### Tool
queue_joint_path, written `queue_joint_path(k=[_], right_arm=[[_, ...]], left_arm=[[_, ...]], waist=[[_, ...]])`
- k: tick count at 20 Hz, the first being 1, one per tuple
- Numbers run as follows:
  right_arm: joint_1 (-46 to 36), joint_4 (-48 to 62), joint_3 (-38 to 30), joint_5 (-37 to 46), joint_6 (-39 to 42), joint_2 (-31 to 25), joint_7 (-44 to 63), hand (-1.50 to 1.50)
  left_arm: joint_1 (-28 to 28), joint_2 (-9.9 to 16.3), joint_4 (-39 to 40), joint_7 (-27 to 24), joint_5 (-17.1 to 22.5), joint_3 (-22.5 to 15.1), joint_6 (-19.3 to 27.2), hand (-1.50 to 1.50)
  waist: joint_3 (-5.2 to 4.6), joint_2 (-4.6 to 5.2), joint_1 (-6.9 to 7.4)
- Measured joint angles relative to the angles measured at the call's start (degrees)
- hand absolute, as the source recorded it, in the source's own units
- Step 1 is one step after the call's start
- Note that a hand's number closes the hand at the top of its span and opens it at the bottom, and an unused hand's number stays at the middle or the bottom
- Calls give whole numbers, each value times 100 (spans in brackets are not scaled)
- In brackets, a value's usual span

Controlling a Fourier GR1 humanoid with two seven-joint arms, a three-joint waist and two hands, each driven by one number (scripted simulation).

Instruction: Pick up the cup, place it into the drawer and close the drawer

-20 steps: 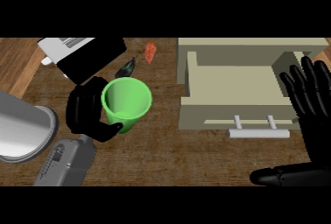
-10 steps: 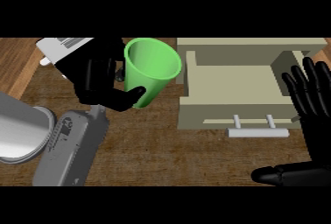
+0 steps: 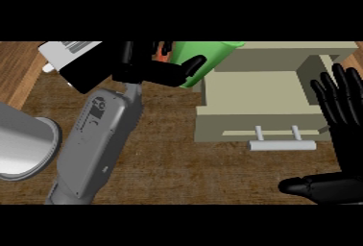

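Note:
A green cup point(image 3: 207, 60) is held tilted at the top of the head view, its body leaning over the left rear corner of the beige drawer point(image 3: 255, 126). My left hand point(image 3: 152, 69) is curled round the cup, thumb across its side, and hides its lower part. The drawer stands pulled out, its inside bare, with a pale bar handle point(image 3: 281, 144) at its front. My right hand point(image 3: 344, 125) rests open at the right edge, fingers up, beside the drawer's right wall.
A grey metal pot point(image 3: 25, 146) sits at the left edge. A white and black object point(image 3: 71, 60) lies at the top left, with a small orange item point(image 3: 164, 49) next to the cup. The wooden counter point(image 3: 184, 173) spreads in front of the drawer.
My left arm has carried the cup up and to the right, from above the counter towards the drawer's left rear corner. The right hand has stayed still.

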Motion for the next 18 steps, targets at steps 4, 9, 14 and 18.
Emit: queue_joint_path(k=[4,9,14,18], right_arm=[[61,-215,-17,-78,-7,-28,174,-150],[-17,-90,-62,-86,21,-49,100,-150],[2,-31,-100,-147,85,-70,51,-150],[-16,-59,32,-20,45,-15,52,-150]], left_arm=[[-489,-55,570,40,-46,-42,132,150],[-1095,-88,1391,-45,79,-127,331,150],[-1540,-98,2224,-288,315,-227,533,150],[-1788,-101,2845,-621,701,-569,756,150]], waist=[[0,4,-25],[1,13,-46],[0,21,-81],[0,31,-141]])
